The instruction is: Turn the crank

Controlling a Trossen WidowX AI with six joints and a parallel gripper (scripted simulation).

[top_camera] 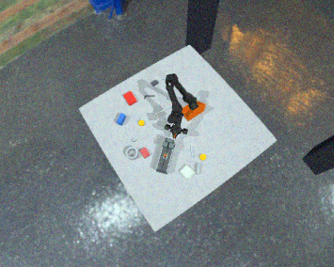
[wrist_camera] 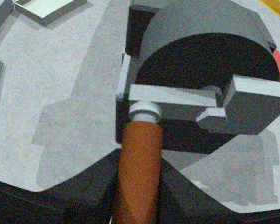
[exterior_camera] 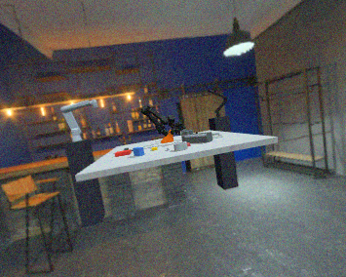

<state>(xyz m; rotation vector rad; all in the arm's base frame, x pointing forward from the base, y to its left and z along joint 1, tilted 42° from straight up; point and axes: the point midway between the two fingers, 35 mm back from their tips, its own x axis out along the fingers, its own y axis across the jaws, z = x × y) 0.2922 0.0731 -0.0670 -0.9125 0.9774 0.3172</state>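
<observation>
While a pale tabletop (top_camera: 210, 188) (exterior_camera: 183, 156) is filling the middle of the top view, the grey machine (top_camera: 165, 157) (exterior_camera: 197, 138) (wrist_camera: 206, 25) is sitting just below that frame's centre. At the wrist frame's lower middle, the gripper (top_camera: 176, 133) (wrist_camera: 136, 159) is clasping the orange-brown crank handle (wrist_camera: 141, 165) (its pale arm (wrist_camera: 173, 95) is pointing right).

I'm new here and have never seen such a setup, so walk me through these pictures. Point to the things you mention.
One jointed black arm ends in a gripper (top_camera: 175, 134) (wrist_camera: 136, 159), closed on the orange-brown crank handle (wrist_camera: 141, 165) of a grey machine (top_camera: 165, 162) (exterior_camera: 197, 138).

The top picture looks down on the table; the exterior one views it from the side, across the room; the wrist one looks out along the gripper.

Also on the white table (top_camera: 153, 207) (exterior_camera: 183, 157) lie a red block (top_camera: 130, 98) (exterior_camera: 123, 153), a blue block (top_camera: 121, 118) (exterior_camera: 138, 151) and a grey ring-shaped thing (top_camera: 125, 154).
</observation>
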